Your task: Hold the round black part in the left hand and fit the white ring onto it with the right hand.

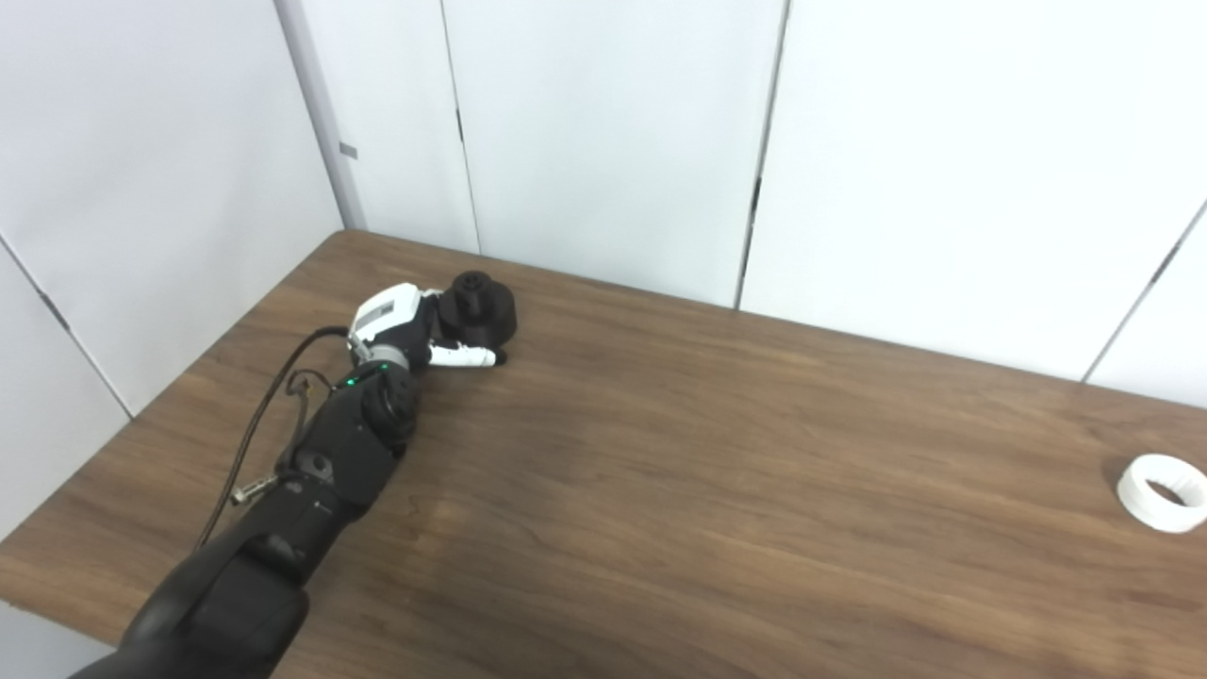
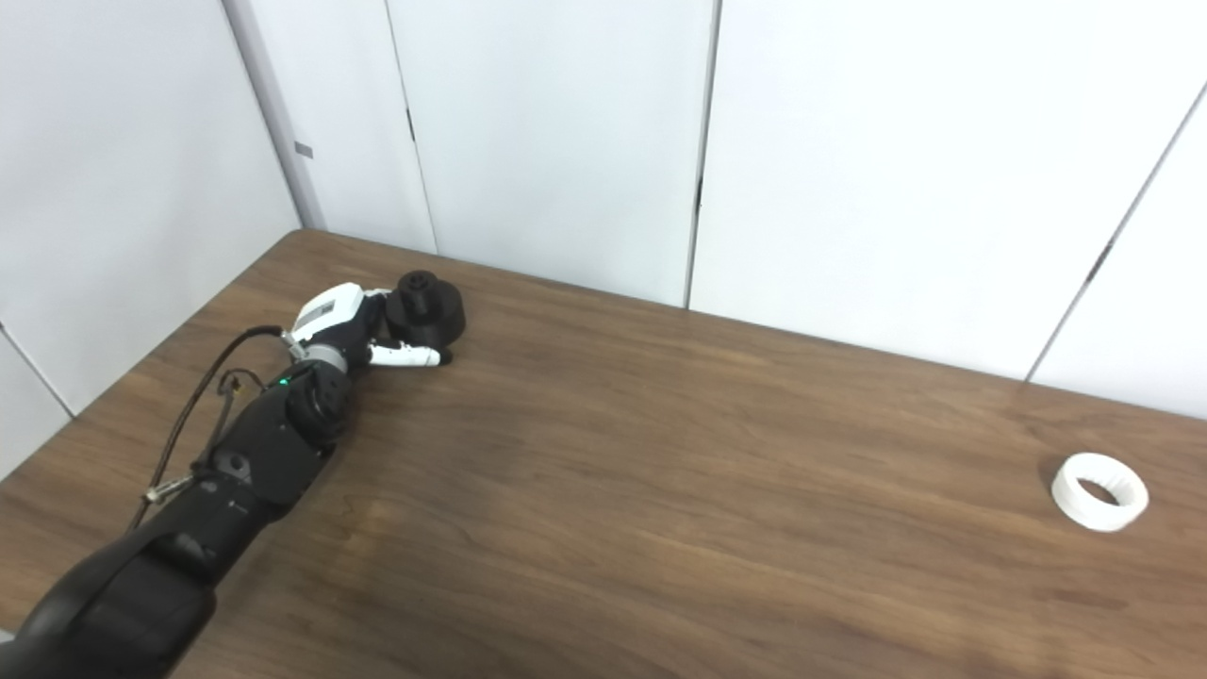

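Wood table (image 1: 660,490): left hand (image 1: 415,330) open beside black part (image 1: 479,306), prob rigid; white ring (image 1: 1163,492) looks light, pinch its rim w/ right.

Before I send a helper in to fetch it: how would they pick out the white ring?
Look along the wooden table to its far right side, well away from the robot hand at the black part. The white ring lies flat there, alone, the only pale thing on the wood.
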